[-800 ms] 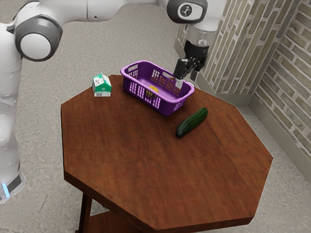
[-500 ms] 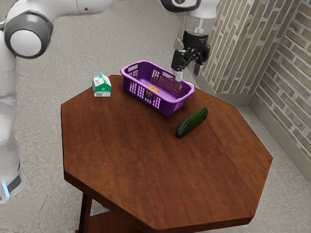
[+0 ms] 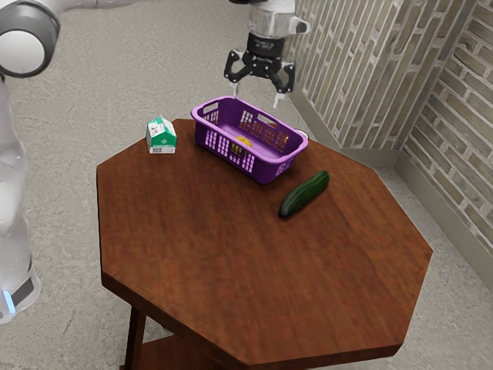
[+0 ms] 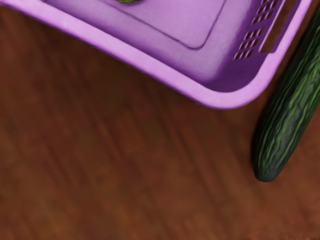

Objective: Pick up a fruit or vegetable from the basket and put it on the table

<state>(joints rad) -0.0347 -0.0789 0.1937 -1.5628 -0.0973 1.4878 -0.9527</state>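
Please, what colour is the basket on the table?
Purple; the basket shows best in the exterior view.

Below my claw (image 3: 257,97), even, diffuse light falls on the table (image 3: 269,254), its top brighter than its side. In my wrist view, the basket (image 4: 140,62) has a bright rim, with soft shadow beside it.

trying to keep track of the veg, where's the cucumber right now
In the exterior view, the cucumber lies on the tabletop, just outside the purple basket, near the basket's end toward the exterior view's right.
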